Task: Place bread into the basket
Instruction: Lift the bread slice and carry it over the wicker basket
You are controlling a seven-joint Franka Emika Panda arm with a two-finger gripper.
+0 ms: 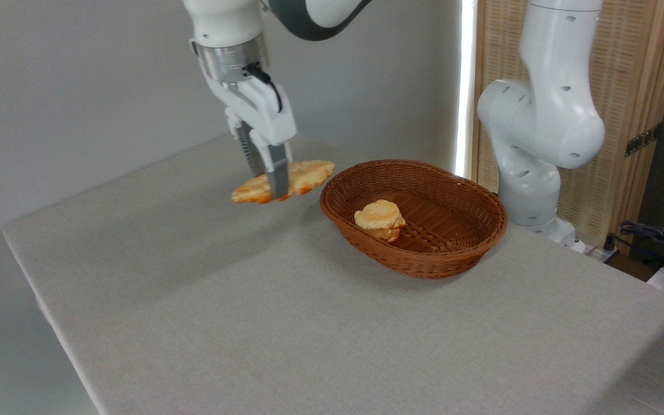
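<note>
Carry step: the gripper [271, 183] clenched the bread [306, 174] above the table [205, 300].
Next it needed moving toward three o'clock, over the basket [485, 236], clear of the bun [379, 218].

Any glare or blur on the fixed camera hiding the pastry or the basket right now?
Fixed camera: a blown-out strip of light behind the basket, not on it; leaf-shaped pastry in the claw slightly soft but readable; bun clear; shadows faint.
</note>
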